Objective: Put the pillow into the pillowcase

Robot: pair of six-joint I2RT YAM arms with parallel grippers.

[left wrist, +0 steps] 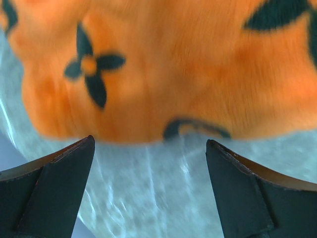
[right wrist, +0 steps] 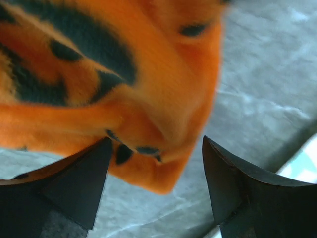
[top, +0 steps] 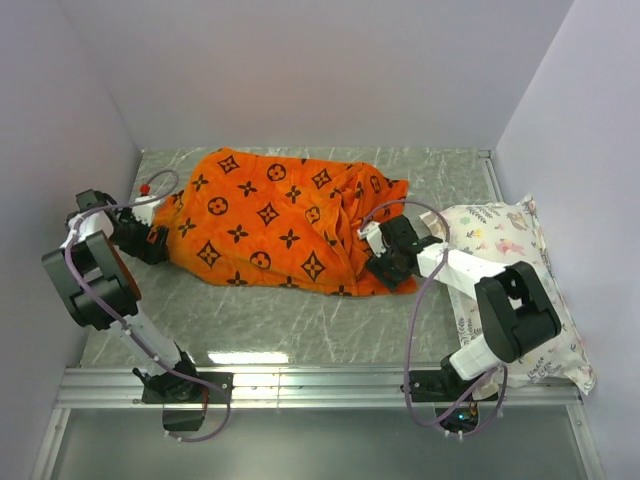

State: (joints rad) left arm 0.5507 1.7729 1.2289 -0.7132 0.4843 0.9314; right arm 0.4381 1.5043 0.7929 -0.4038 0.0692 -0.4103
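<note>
So here's where you're at. The pillowcase (top: 270, 225) is lying across the middle of the table (top: 300, 320), long side running left to right, and it's mostly flat. The fabric is bunched into folds toward its right end. You can see the pillow itself from the top camera, and it's outside the case.

Your left claw (top: 152, 240) is down at the left end of the case, low over the table. It's fully released: in the left wrist view both fingers (left wrist: 59, 178) stand wide apart with only bare table between them, and the orange edge sits just past the tips, not pinched.

Your right claw (top: 374, 266) is at the right end of the case, near side. It's spread too. In the right wrist view a floppy orange corner hangs down at the tips, and it's right up against the left-hand finger (right wrist: 84, 183), maybe brushing it. The other finger is apart from the cloth with table showing beside it, so nothing is clamped.

Off to the right there's the printed pillow (top: 500, 235) with the deer and plants, lying along the right edge of the table, partly under your right arm and not touching the orange case.
</note>
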